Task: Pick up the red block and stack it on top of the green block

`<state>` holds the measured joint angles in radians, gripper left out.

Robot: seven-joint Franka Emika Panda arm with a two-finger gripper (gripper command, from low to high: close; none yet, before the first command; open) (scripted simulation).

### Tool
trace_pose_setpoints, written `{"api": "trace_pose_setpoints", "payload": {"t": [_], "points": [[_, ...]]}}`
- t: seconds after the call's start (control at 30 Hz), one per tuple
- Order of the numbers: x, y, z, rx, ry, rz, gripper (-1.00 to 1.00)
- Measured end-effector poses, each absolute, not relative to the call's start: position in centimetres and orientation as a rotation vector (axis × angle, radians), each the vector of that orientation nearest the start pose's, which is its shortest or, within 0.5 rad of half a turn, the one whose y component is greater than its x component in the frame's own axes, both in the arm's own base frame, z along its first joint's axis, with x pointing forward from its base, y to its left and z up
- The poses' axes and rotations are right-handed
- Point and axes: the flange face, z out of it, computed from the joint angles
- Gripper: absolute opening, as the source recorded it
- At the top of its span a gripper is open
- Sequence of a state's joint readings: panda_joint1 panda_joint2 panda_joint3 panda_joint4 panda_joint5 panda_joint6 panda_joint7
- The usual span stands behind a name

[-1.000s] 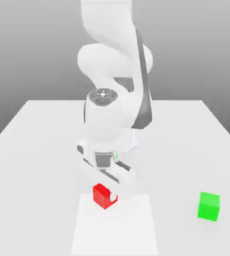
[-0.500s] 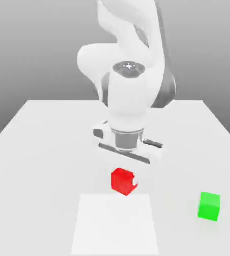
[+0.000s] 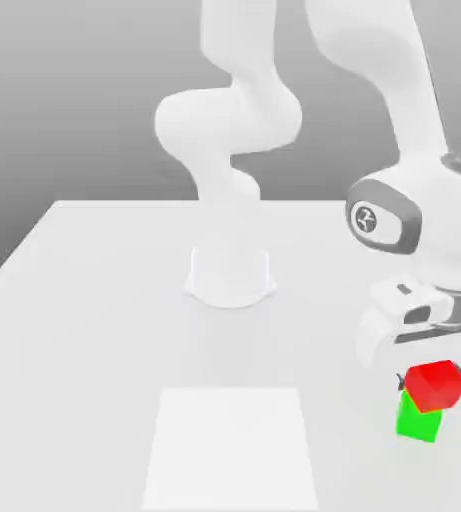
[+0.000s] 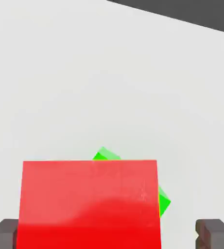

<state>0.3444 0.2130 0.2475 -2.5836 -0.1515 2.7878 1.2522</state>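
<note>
- A flat white square patch [image 3: 232,447] is seen lying on the white table [image 3: 94,300], at the exterior view's bottom centre.
- The small glossy red cube [image 3: 436,385] is seen atop the small bright green cube [image 3: 418,420], turned askew to it, at the exterior view's right.
- The white two-finger gripper [image 4: 112,234] is spread wide, with a gap seen between one dark fingertip [image 4: 214,232] and the red cube; nothing is clamped.

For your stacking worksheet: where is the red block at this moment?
In the exterior view the red block sits low on the exterior view's right, directly over the green block, just under the end effector.
</note>
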Motion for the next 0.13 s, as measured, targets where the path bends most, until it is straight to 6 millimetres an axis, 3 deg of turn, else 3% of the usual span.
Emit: {"api": "trace_pose_setpoints", "payload": {"t": [0.07,0.13], "points": [[36.1,25.7,18.6,-3.035,0.812,-0.001,1.00],[36.2,25.7,20.4,-3.035,0.814,-0.002,1.00]]}}
